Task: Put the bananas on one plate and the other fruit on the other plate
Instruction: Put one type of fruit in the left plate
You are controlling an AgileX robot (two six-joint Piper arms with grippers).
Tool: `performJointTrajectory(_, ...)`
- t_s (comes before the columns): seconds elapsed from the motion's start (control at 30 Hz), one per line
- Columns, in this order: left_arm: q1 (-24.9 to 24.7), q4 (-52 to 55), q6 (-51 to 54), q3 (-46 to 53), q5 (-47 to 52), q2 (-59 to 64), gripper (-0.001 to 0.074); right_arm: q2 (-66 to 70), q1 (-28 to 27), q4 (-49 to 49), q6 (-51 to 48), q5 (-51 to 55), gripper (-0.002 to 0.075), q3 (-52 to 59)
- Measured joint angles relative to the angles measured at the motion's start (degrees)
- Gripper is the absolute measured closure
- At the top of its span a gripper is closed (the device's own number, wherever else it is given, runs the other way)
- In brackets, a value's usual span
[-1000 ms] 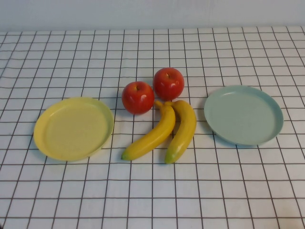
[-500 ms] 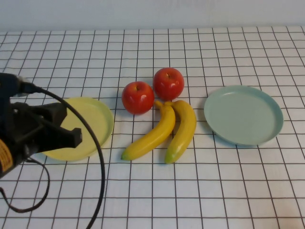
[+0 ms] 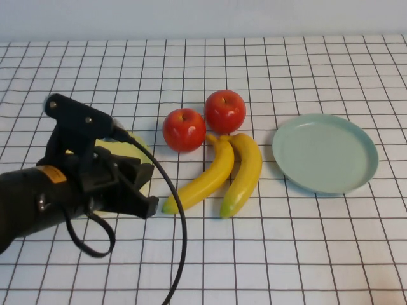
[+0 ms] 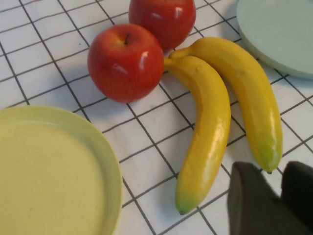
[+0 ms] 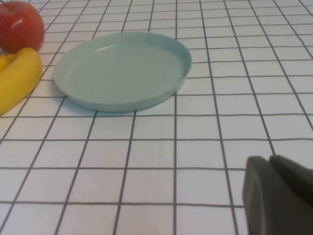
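Observation:
Two yellow bananas [image 3: 206,178] [image 3: 245,170] lie side by side at the table's middle. Two red apples [image 3: 184,129] [image 3: 224,111] sit just behind them. The blue-green plate [image 3: 324,152] lies empty on the right. The yellow plate [image 3: 145,162] on the left is mostly hidden under my left arm. My left gripper [image 3: 149,203] hovers just left of the bananas' green tips, slightly open and empty. Its wrist view shows the gripper [image 4: 282,196], the bananas [image 4: 205,127], an apple [image 4: 125,61] and the yellow plate [image 4: 49,171]. My right gripper [image 5: 274,188] is shut and empty, short of the blue-green plate [image 5: 122,68].
A white cloth with a black grid covers the table [image 3: 286,254]. The left arm's black cable [image 3: 181,241] loops over the front left. The right arm is outside the high view. A pale wall runs along the back edge.
My left arm has come in from the left and moved right over the yellow plate, toward the bananas. The fruit and plates have not moved.

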Motion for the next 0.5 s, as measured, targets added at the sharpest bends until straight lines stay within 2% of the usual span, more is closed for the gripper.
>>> performJointTrajectory(0.1,0.0,-1.0,1.3,-1.2,-0.7,2.2,0.0426,0.0,0.0,0.0,0.0,0.0,0.0741,0.0)
performJointTrajectory(0.13,0.0,-0.5,0.0,-1.9,-1.2,3.1,0.0343,0.0,0.0,0.0,0.0,0.0,0.0741,0.0)
performJointTrajectory(0.23,0.0,2.6,-4.5,-4.9,-1.7,6.8,0.0158,0.0,0.0,0.0,0.0,0.0,0.0741,0.0)
performJointTrajectory(0.33,0.0,5.4,-6.2,-9.4,0.3,11.7,0.0086,0.0,0.0,0.0,0.0,0.0,0.0741,0.0)
performJointTrajectory(0.5,0.0,9.3,-6.9,-17.2,5.4,19.9,0.0071,0.0,0.0,0.0,0.0,0.0,0.0741,0.0)
